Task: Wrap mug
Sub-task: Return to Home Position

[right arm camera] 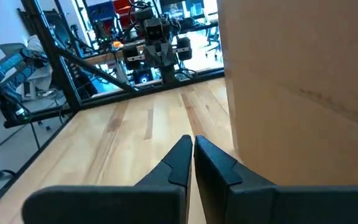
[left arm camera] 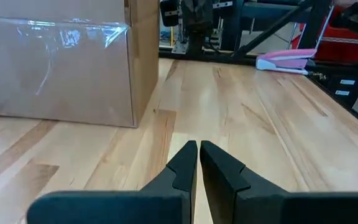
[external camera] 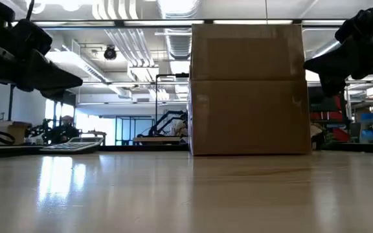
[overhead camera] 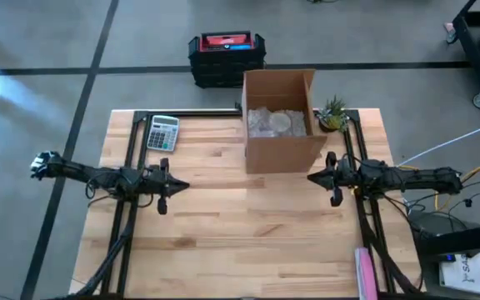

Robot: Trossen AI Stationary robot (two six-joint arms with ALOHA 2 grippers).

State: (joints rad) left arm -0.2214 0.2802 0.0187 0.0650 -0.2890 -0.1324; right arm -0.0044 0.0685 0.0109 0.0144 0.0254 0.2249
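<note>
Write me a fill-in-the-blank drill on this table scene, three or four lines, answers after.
The wrapped bundle lies ___ the box. The fingers of the left hand and the right hand are ___. The calculator lies nearer the ___ hand. The plant stands nearer the ___ hand.
Answers: inside; shut; left; right.

A robotics lab in an open industrial hall: the pale wooden plank worktop (overhead camera: 248, 225) stands on a grey concrete floor (overhead camera: 40, 42) marked with black tape lines (overhead camera: 140, 69), a stacked black plastic crate with a red top (overhead camera: 226, 52) sits beyond its far edge, and white ceiling pipes (external camera: 125, 39) and strip lights (external camera: 173, 6) run overhead
</note>
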